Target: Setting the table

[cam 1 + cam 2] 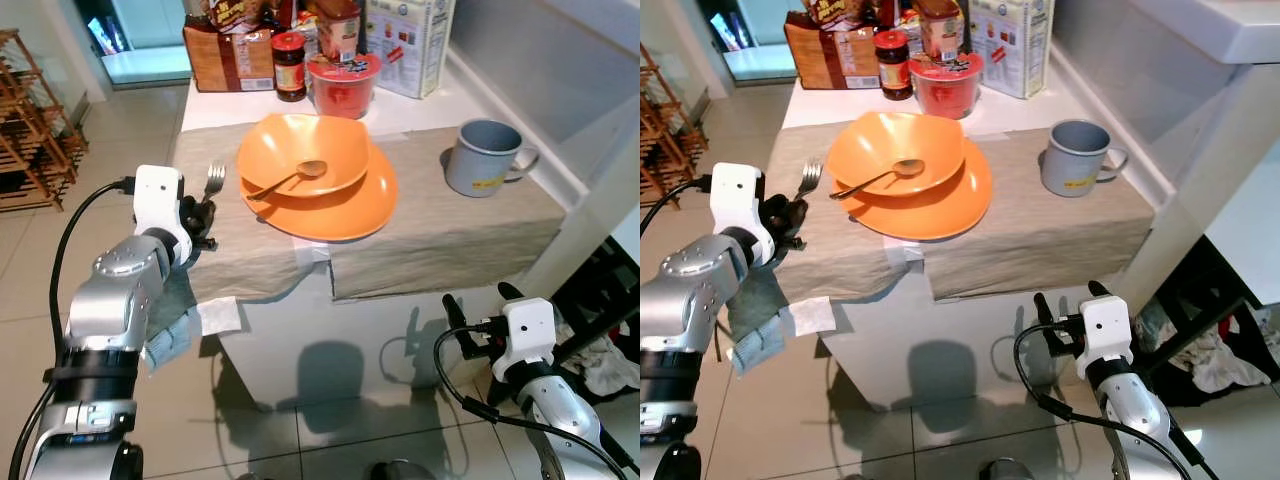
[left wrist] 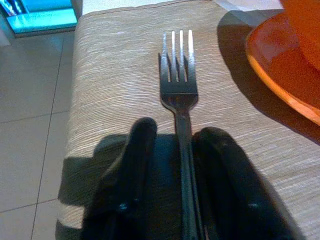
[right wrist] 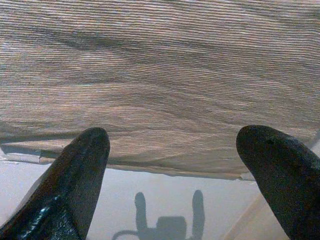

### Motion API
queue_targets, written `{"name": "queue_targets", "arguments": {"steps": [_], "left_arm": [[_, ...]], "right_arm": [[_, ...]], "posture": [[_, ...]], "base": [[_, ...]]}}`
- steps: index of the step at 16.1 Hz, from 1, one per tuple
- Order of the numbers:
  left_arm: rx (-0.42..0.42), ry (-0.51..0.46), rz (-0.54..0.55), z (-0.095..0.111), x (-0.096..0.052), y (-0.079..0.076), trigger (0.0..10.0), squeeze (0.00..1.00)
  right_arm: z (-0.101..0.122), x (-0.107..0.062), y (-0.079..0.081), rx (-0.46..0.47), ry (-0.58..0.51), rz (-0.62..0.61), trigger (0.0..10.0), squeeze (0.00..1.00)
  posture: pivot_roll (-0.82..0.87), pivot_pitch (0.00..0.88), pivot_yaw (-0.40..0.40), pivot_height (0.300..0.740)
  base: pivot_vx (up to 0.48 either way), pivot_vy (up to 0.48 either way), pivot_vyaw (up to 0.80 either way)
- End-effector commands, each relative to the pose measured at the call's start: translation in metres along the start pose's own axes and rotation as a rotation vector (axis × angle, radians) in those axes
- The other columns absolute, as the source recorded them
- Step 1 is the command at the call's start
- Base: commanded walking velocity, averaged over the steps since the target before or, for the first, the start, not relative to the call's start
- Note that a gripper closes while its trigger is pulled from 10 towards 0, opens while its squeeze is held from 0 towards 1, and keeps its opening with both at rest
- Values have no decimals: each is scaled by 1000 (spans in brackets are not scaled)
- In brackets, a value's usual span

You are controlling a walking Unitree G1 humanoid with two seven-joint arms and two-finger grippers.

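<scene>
A silver fork [image 2: 180, 85] lies along the left part of the beige table runner [image 1: 450, 240], tines pointing away from me. My left gripper [image 1: 205, 225] is at the table's left edge, partly open around the fork's handle; its black fingers [image 2: 135, 165] flank the handle closely. To the fork's right, an orange bowl [image 1: 303, 150] holding a spoon [image 1: 300, 172] sits on an orange plate [image 1: 340, 210]. A grey mug [image 1: 485, 157] stands at the right end. My right gripper [image 1: 478, 300] hangs open below the table's front edge, holding nothing.
A red noodle cup [image 1: 343, 85], a jar [image 1: 290, 66] and boxes [image 1: 230, 55] crowd the table's far end. A wooden rack [image 1: 25, 130] stands on the floor at the left. A white counter [image 1: 600, 150] and dark clutter with rags [image 1: 610, 365] are at the right.
</scene>
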State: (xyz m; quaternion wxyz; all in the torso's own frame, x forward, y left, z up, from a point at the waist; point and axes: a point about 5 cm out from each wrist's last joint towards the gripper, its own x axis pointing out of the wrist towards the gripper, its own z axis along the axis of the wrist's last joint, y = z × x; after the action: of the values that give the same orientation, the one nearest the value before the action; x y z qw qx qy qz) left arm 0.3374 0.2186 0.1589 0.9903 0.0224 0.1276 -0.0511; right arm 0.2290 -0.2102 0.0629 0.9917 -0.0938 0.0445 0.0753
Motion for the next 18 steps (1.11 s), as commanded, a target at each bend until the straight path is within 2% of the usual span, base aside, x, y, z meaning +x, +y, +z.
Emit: {"name": "queue_targets", "arguments": {"steps": [1, 3, 4, 5, 10, 12, 16, 18], "left_arm": [[-8, 56, 3, -8, 3, 2, 10000, 1000], [6, 49, -9, -1, 6, 1, 10000, 1000], [-3, 59, -9, 1, 8, 1, 10000, 929], [-18, 64, -11, 3, 10, 2, 10000, 0], [-54, 103, -3, 13, 18, 10, 10000, 0], [-9, 118, -16, 21, 19, 13, 10000, 0], [30, 166, -76, 23, 18, 7, 10000, 0], [14, 183, -105, 22, 19, 1, 10000, 0]], "right_arm": [[5, 1, 1, -9, -8, 8, 10000, 0], [5, 2, 1, -10, -7, 7, 10000, 0], [5, 2, 1, -10, -6, 7, 10000, 0], [6, 3, 1, -11, -6, 7, 10000, 0], [6, 5, 3, -14, -7, 15, 10000, 0], [7, 6, 4, -14, -6, 15, 10000, 0], [7, 6, 5, -14, -3, 15, 10000, 0], [6, 7, 5, -15, 0, 17, 10000, 0]], "posture": [[-129, 80, 48, 740], [-130, 81, 49, 740], [-130, 79, 48, 740], [-131, 78, 47, 740], [-129, 52, 49, 740], [-129, 51, 56, 740], [-128, 53, 55, 740], [-128, 53, 55, 740]], "base": [[0, 0, 0], [0, 0, 0], [0, 0, 0], [0, 0, 0], [0, 0, 0], [0, 0, 0], [0, 0, 0], [0, 0, 0]]}}
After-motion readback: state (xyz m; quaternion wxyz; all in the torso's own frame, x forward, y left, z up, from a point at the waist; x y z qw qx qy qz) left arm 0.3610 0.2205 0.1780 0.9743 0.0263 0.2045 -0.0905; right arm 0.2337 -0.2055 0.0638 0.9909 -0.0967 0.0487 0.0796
